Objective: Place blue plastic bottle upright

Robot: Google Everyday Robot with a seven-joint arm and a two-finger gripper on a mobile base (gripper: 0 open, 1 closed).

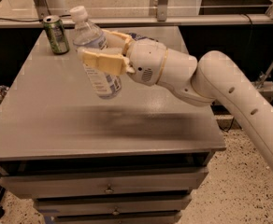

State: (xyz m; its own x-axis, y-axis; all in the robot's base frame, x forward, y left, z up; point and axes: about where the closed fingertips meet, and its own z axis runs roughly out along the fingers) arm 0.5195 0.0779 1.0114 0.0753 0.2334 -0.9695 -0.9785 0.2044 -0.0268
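The blue plastic bottle (pixel 94 50) is clear with a white cap and a pale blue-and-white label. It is held in the air above the grey table (pixel 57 120), tilted with the cap up and to the left. My gripper (pixel 101 48) is shut on the bottle's middle, with one tan finger (pixel 99 61) across its front and the other behind it. The white arm comes in from the right.
A green drink can (pixel 56 34) stands upright at the table's back left corner. A dark blue bag (pixel 139 35) peeks out behind the gripper's wrist. Drawers run below the table's front edge. A metal rail runs behind the table.
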